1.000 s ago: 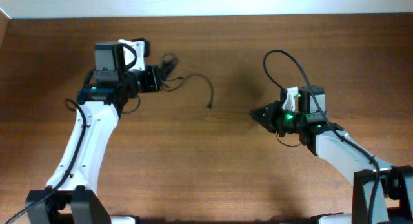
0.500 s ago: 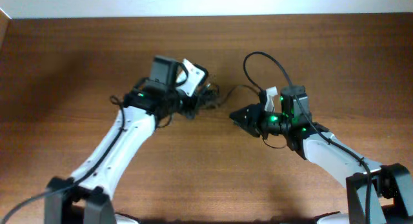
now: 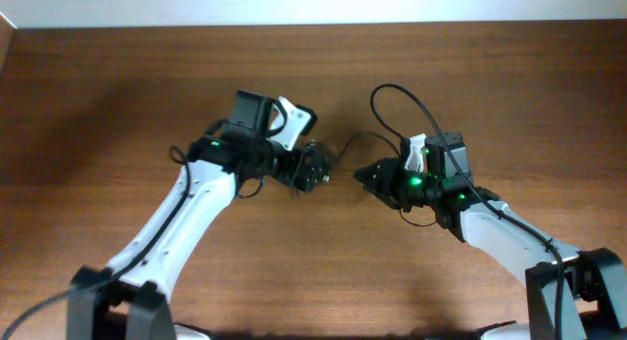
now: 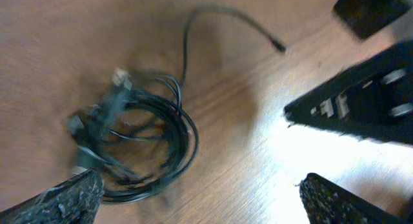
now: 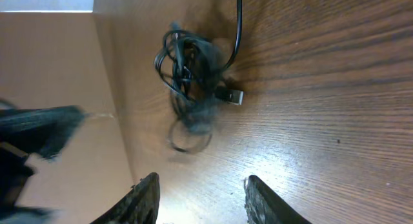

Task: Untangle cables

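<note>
**Cables [image 4: 139,143] coiled between released jaws**

The left gripper [image 4: 203,201], jaws released, sits at 9 o'clock of the tangle, which lies mid-worktop [image 3: 118,85] with one strand trailing toward 2 o'clock. The right gripper [image 5: 201,198] waits at its 3 o'clock, jaws also released.

cables [image 4: 132,143] motion-blurred, separate strands still distinguishable

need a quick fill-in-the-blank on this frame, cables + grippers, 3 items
1. The left gripper and right gripper both have their fingers ___.
2. From overhead, the cables lie bunched on the table ___ the two grippers.
3. One loose cord end trails out of the bunch toward the ___ gripper.
Missing words: open; between; right.
</note>
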Motion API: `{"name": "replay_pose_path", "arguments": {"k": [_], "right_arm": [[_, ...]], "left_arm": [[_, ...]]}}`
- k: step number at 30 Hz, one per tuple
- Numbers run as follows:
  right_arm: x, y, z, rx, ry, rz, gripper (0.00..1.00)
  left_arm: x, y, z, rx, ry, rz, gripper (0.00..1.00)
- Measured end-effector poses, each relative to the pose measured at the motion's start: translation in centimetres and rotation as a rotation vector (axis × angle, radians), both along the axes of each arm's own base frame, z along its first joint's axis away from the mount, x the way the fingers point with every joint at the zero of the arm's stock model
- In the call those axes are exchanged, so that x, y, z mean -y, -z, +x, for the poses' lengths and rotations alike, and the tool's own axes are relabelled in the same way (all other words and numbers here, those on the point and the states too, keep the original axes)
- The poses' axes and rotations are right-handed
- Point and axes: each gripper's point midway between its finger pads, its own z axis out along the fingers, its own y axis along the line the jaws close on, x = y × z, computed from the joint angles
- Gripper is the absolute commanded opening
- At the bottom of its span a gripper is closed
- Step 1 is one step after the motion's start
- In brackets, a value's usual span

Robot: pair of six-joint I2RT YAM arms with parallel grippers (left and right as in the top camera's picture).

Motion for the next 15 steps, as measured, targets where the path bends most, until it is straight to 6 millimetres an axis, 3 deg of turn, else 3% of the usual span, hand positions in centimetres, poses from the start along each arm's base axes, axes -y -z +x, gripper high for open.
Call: {"name": "replay_pose_path", "arguments": {"k": [2,4,7,10,12,15], "right_arm": [[0.1,0.0,0.1,0.006,0.003,-0.006,0.48],[0.1,-0.2,0.4,0.049,-0.009,-0.017,0.48],[0.4,0.1,0.5,0.063,-0.024,-0.061,0.48],[1.2,0.2,0.5,0.025,-0.055,-0.178,0.49],[1.9,-1.2,1.7,0.03,-0.055,-0.259,0.53],[2.1,-5.6,5.2,0.131,-0.002,-0.296,0.53]], "left_arm": [[-0.2,-1.0,0.2,0.017,-0.012,-0.014,0.58],[-0.3,-1.0,-0.3,0.011,0.006,-0.002,0.59],[-0.1,-0.1,-1.2,0.003,0.056,0.021,0.93],[-0.4,1.3,-1.6,-0.052,-0.021,0.017,0.99],[-1.9,2.1,-1.0,-0.106,-0.164,0.025,0.99],[-6.4,2.7,1.0,-0.165,-0.502,0.044,0.99]]}}
